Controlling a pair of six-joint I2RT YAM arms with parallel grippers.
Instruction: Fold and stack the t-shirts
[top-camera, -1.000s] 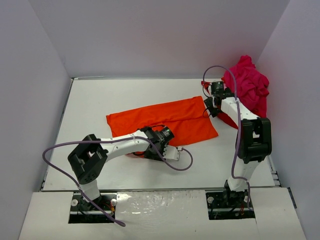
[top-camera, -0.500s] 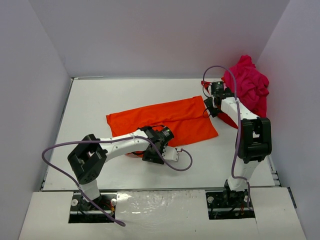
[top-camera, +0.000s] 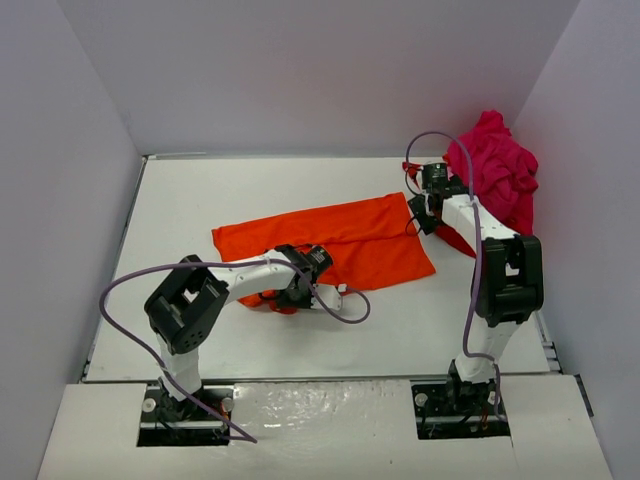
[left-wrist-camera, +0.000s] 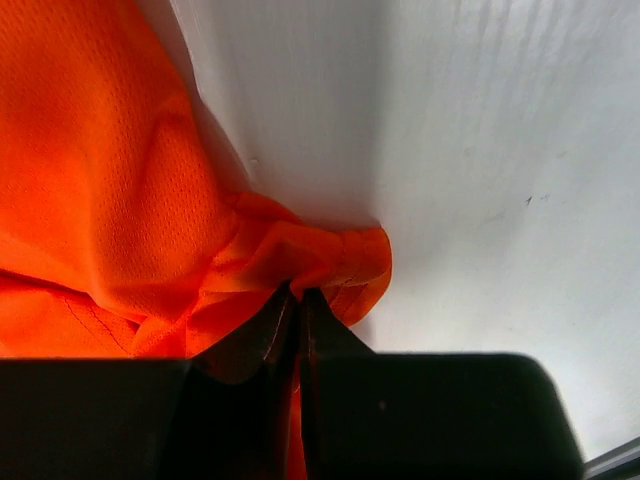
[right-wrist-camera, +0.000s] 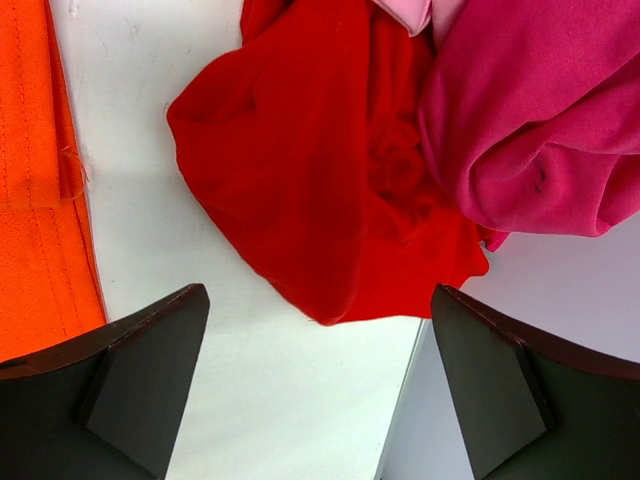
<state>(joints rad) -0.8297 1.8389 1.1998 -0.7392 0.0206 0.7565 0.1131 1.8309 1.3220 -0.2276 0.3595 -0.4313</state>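
The left gripper (left-wrist-camera: 298, 300) clamps the near hem of the orange t-shirt (top-camera: 345, 235), likely to fold it over, while the right gripper (right-wrist-camera: 318, 320) hangs wide and empty beside that shirt's right edge.

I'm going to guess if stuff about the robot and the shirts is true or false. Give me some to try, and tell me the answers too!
1. The left gripper is pinching a bunched edge of the orange shirt. True.
2. The right gripper is squeezed shut on the pink shirt. False: it is open and holds nothing.
3. The pink shirt is folded flat in the middle of the table. False: it sits in a crumpled heap at the far right corner.
4. The red shirt lies right up against the pink shirt. True.
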